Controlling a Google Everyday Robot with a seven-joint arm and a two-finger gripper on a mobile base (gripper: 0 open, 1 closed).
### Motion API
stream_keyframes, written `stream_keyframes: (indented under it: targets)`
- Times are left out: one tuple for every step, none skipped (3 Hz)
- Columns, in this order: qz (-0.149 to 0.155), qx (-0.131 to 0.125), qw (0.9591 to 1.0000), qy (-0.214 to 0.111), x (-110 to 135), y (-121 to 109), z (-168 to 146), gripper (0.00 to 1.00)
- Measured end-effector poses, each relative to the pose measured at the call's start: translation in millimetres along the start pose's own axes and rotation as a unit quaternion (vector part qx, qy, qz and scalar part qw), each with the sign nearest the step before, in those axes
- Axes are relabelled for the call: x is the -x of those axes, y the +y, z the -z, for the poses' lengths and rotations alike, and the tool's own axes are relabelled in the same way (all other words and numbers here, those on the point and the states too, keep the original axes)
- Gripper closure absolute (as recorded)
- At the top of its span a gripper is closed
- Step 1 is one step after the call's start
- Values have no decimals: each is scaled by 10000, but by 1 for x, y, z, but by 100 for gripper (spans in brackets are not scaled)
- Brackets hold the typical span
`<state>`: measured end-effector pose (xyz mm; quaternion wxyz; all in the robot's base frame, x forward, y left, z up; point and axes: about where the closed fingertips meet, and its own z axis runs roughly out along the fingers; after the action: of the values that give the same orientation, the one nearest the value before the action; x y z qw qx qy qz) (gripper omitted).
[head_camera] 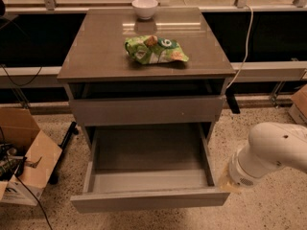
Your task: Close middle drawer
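Middle drawer, grey-brown with a plain handleless front and a plain grey box interior, stands pulled far out at lower centre. The end effector, at lower right, sits just beside the drawer's right front corner; whether it is open or closed cannot be told. A green snack bag lies on the worktop.

Smooth white rounded arm at lower right, with a ribbed pale collar and cream tip; the gripper is visible at the tip
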<state>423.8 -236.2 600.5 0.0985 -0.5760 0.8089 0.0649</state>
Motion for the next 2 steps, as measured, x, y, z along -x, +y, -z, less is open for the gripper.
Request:
stream_keyframes:
  targets:
    - [-103, 217, 9997, -63, -4, 7, -19, 100]
    - [-201, 611, 9975, -295, -7, 19, -56, 100]
